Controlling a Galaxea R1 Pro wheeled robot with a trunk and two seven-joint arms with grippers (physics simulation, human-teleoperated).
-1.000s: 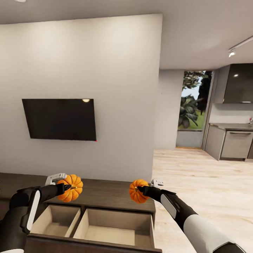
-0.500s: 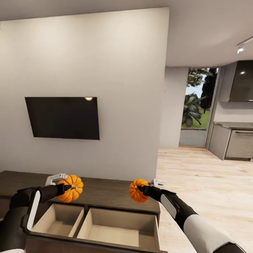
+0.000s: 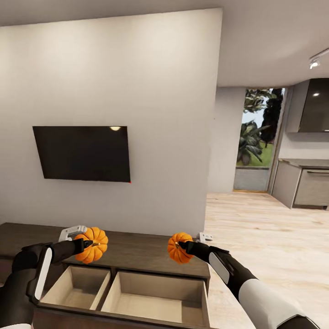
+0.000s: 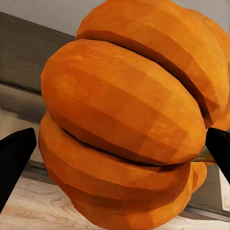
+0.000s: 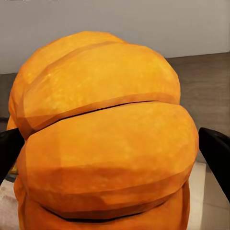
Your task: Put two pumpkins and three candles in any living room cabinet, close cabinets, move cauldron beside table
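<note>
Pumpkins (image 3: 92, 245) (image 3: 177, 248) clamped in both grippers above open cabinet (image 3: 137, 299)

we see two pale drawer bays (image 3: 153, 297) pulled open below both arms, nothing in them, divider (image 3: 104, 289) between, left pincer (image 3: 89, 245) and right pincer (image 3: 179, 247) each full of pumpkin, cabinet (image 3: 132, 250) top bare, wall (image 3: 114, 91) close behind

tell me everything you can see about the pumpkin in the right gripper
The right pumpkin is small, orange and ribbed into fat lobes with dark creases between them, matte-looking. The right gripper is shut on it, a black finger on either side. It hangs in the air above the cabinet, near the back edge of the open right drawer. Its stem cannot be made out.
</note>
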